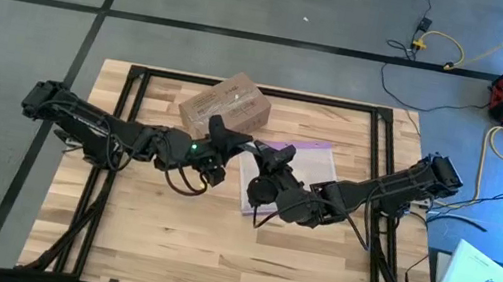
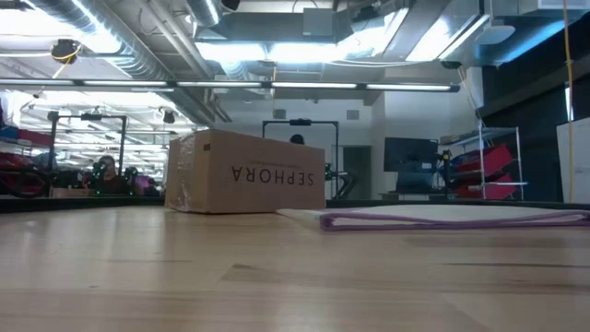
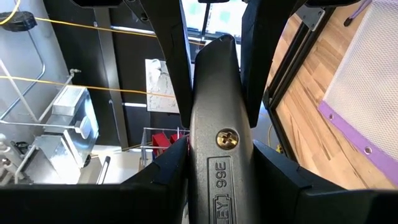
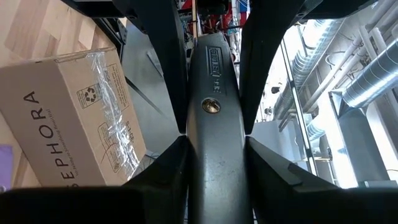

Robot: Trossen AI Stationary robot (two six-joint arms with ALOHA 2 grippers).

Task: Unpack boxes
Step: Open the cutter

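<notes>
**One box, not yet opened**

Both grippers, left (image 3: 214, 93) and right (image 4: 211, 74), are clamped on one grey knife (image 4: 214, 143) above mid-table. Below them lies the plastic bag (image 1: 314, 161), and beyond them the box (image 1: 225, 106) near the table's far edge, seemingly sealed; unpacking looks unstarted.

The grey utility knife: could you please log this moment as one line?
tool: grey metal utility knife | left gripper: shut on it | right gripper: shut on it | brown cardboard box: closed, on table
</notes>
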